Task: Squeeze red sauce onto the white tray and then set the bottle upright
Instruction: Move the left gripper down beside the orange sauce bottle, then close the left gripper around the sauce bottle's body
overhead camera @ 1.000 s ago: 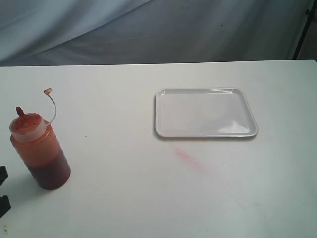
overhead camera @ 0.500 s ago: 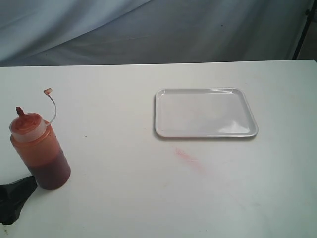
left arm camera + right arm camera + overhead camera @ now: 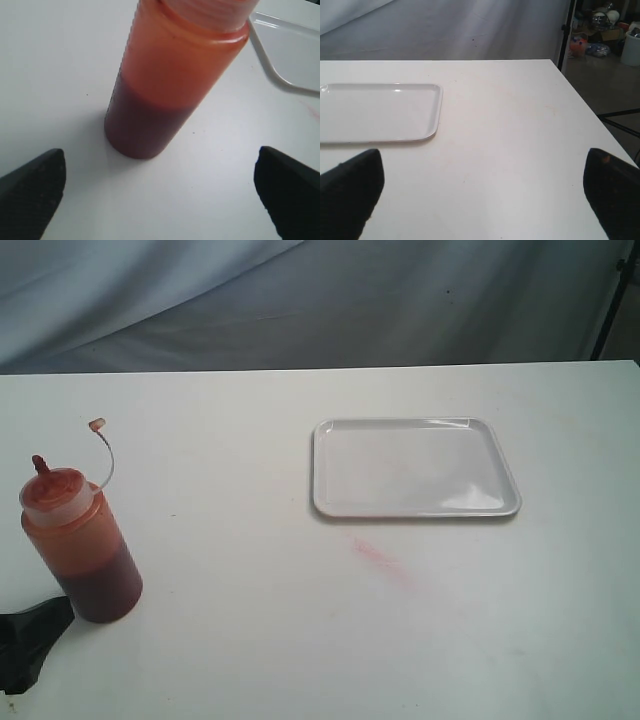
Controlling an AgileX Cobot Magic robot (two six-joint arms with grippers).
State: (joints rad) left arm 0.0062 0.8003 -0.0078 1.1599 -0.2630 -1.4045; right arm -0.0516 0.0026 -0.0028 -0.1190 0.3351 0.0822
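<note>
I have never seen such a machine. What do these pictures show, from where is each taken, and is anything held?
It is a robot with two arms, each ending in a gripper. One camera stands apart and sees the white table. Two others sit on the wrists; the dark shapes there are gripper fingers. A sauce bottle stands upright; a white tray lies apart from it, without drops, near a pink smear. The left gripper is open beside the bottle; the right gripper is open too. Nothing is held.

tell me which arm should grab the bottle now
Left. Its open jaws sit close to the base of the upright bottle, which is centred between them in the left wrist view. The right arm's open jaws face the white tray, no bottle in sight.
</note>
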